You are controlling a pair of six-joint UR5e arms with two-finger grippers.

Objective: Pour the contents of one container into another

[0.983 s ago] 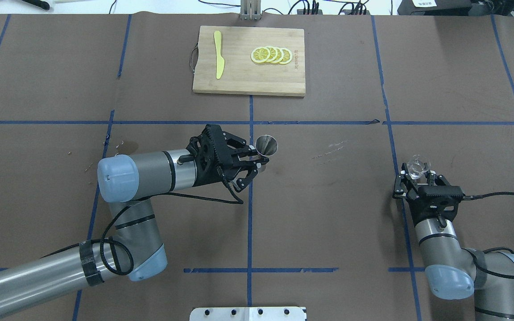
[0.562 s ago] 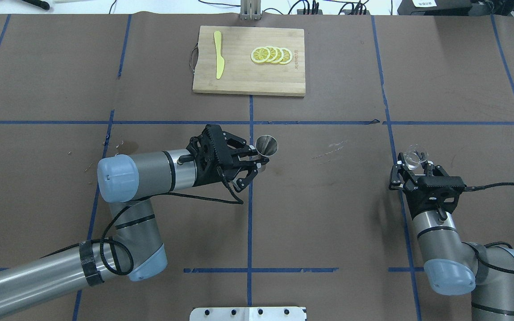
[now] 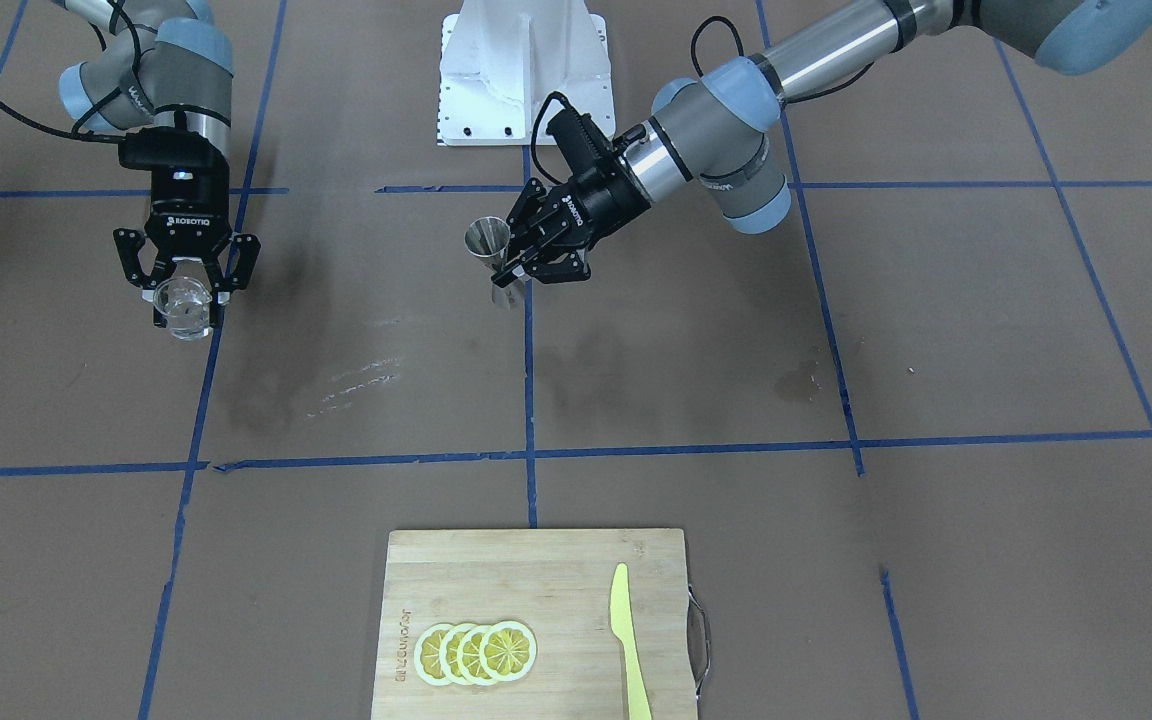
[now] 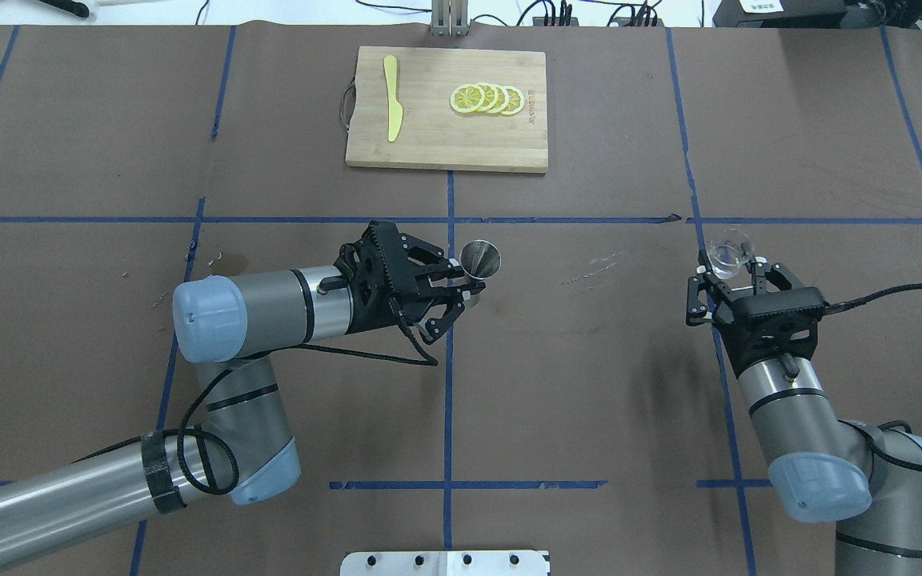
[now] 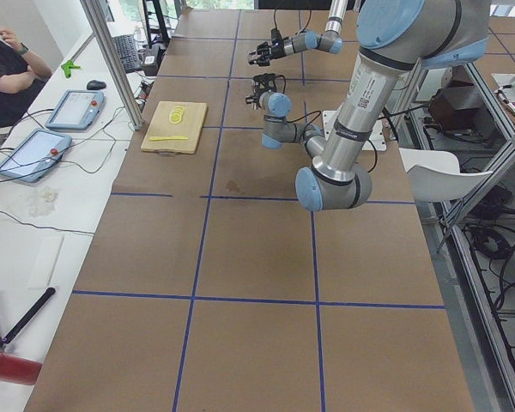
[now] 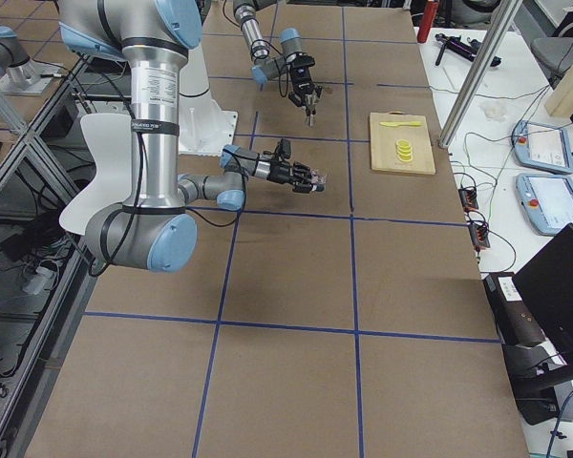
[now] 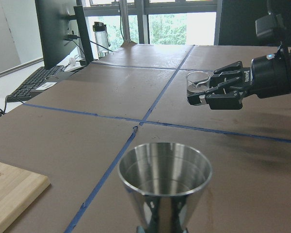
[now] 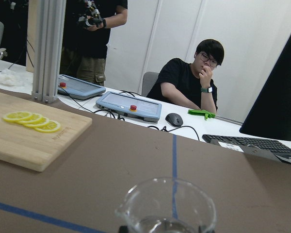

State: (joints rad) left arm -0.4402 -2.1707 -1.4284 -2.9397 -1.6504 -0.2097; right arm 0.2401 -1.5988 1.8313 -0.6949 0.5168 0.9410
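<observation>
The steel jigger is held upright above the table's middle, with my left gripper shut on its narrow waist. It also shows as the jigger and fills the bottom of the left wrist view as the jigger, its upper cone open upward. The clear container is upright in my right gripper, which is shut on it, lifted off the table on the right. From the front, the container hangs below the right gripper. The two vessels are well apart.
A wooden cutting board lies at the far middle with lemon slices and a yellow knife. A white base plate sits at the near edge. Two people are beyond the far edge, by tablets and a keyboard.
My right gripper has carried the clear container forward, away from the robot, and slightly toward the table's middle. The left arm and jigger have stayed in place.
</observation>
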